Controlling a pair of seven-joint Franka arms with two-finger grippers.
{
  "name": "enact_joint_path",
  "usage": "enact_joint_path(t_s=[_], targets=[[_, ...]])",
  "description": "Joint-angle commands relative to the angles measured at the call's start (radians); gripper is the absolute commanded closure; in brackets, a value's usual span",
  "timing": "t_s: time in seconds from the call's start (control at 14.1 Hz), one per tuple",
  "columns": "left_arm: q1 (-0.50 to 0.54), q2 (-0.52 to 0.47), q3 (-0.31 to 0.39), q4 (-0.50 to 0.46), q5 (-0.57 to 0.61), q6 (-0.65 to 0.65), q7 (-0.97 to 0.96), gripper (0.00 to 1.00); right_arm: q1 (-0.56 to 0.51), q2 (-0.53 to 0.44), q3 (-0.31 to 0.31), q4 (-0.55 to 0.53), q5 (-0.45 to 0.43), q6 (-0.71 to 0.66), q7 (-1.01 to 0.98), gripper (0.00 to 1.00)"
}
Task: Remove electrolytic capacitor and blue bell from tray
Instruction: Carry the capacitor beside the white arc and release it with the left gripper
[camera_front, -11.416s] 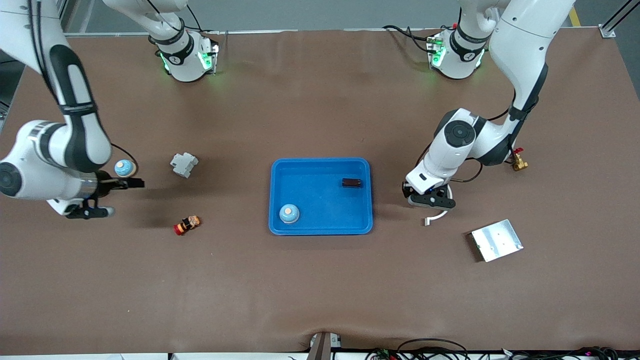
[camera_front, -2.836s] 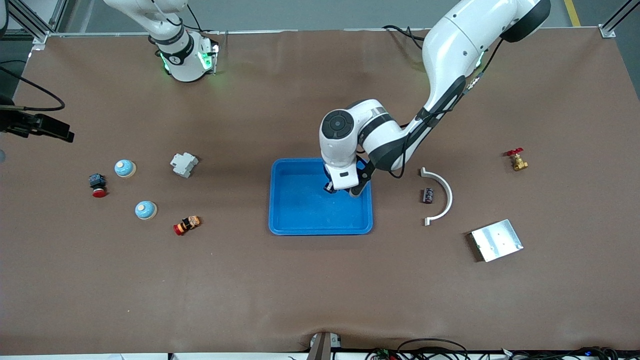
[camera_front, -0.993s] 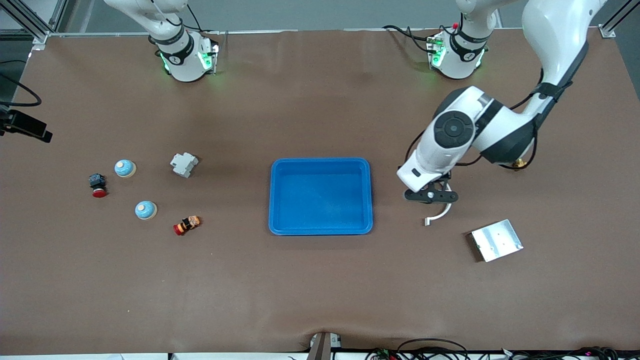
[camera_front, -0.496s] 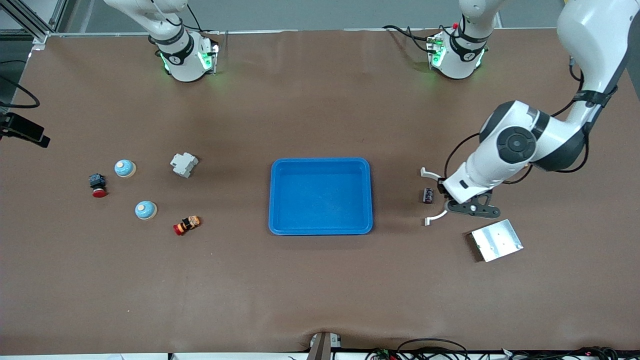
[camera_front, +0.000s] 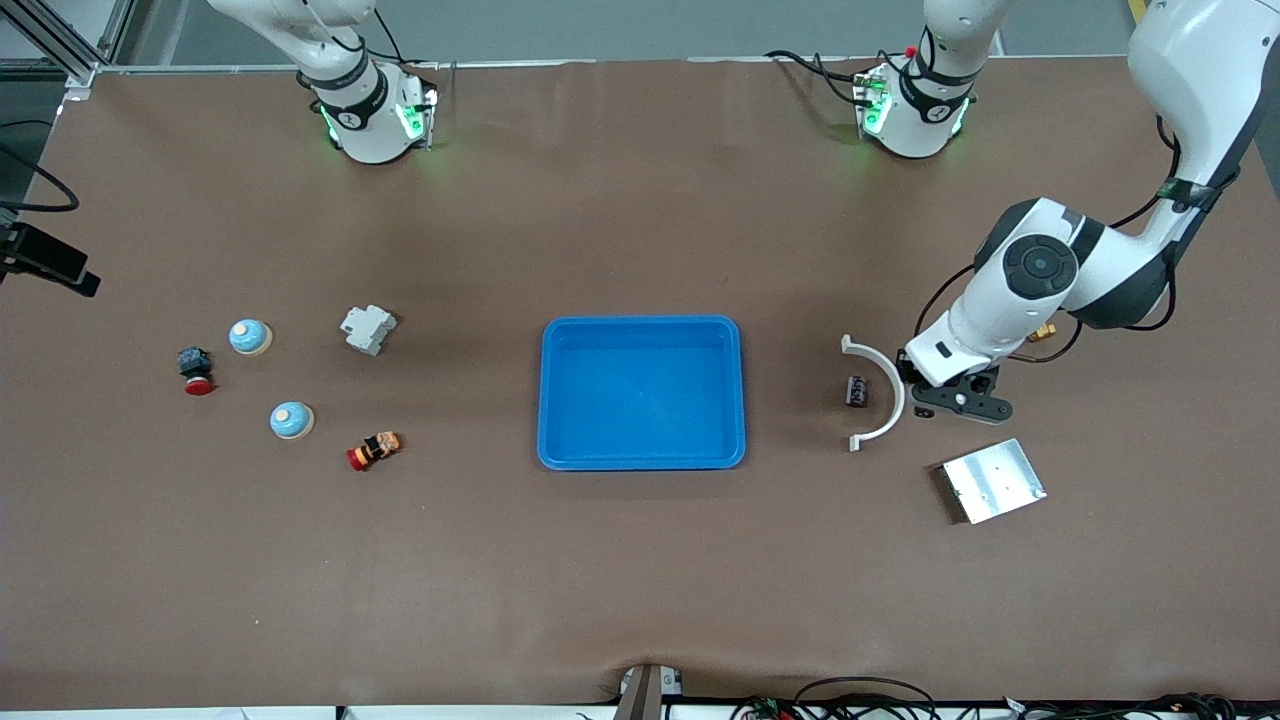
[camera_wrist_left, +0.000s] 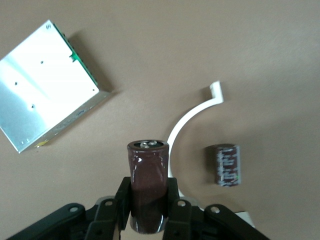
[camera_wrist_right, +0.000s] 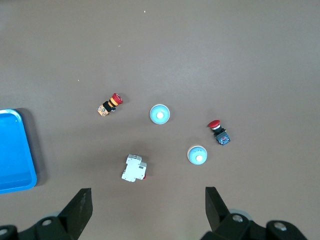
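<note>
My left gripper (camera_front: 958, 401) is shut on a dark brown capacitor (camera_wrist_left: 148, 182), held upright between the fingers (camera_wrist_left: 111, 210). It hangs low over the table between the white curved bracket (camera_front: 882, 396) and the metal plate (camera_front: 993, 480). A second capacitor (camera_front: 856, 391) lies on the table inside the bracket's curve. Two blue bells (camera_front: 249, 336) (camera_front: 291, 420) sit toward the right arm's end. My right gripper (camera_wrist_right: 148, 200) is open and empty, high above that end of the table. The blue tray (camera_front: 640, 326) holds nothing.
A grey breaker (camera_front: 367, 329) and two red push-buttons (camera_front: 195, 370) (camera_front: 373, 450) lie by the bells. A brass valve (camera_front: 1041, 329) shows partly under the left arm. The metal plate lies nearer the front camera than the left gripper.
The left arm has swung from over the bracket toward its own end of the table, now shut on the capacitor that was in the tray. The lying capacitor has come into view. The right arm has risen.
</note>
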Motion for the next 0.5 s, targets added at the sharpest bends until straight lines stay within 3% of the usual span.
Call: enact_joint_path(t_s=[0.0, 0.28, 0.43], targets=[[0.045, -0.048, -0.019, -0.049, 0.026, 0.037, -0.011, 1.00, 0.001, -0.038, -0.001, -0.043, 0.012, 0.016, -0.009, 0.00], [0.047, -0.031, -0.009, -0.061, 0.026, 0.035, -0.050, 1.00, -0.002, -0.038, -0.003, -0.043, 0.012, 0.011, -0.009, 0.00], [0.048, -0.013, 0.034, -0.065, 0.062, 0.035, -0.051, 1.00, -0.003, -0.038, -0.003, -0.043, 0.012, 0.013, -0.009, 0.00]])
